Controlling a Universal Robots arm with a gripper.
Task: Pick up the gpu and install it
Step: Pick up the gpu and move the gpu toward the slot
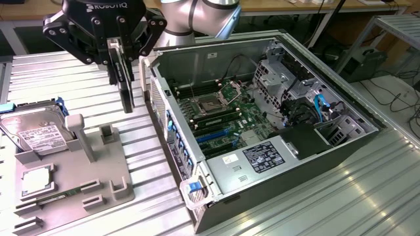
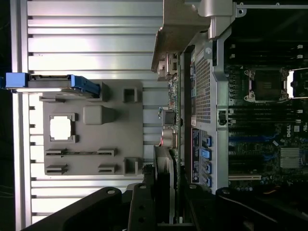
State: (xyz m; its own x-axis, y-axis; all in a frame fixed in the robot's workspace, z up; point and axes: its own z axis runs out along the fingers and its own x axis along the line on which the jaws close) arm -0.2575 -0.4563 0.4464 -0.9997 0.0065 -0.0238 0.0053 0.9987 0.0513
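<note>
Now the gripper (image 1: 120, 56) clasps the gpu (image 1: 126, 91), which hangs upright beneath it.

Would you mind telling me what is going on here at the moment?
The arm's end effector is clamped on the gpu, holding it upright in the air between the gray parts fixture and the open computer case. The card hangs clear of the fixture and is not yet seated in the case.
</note>
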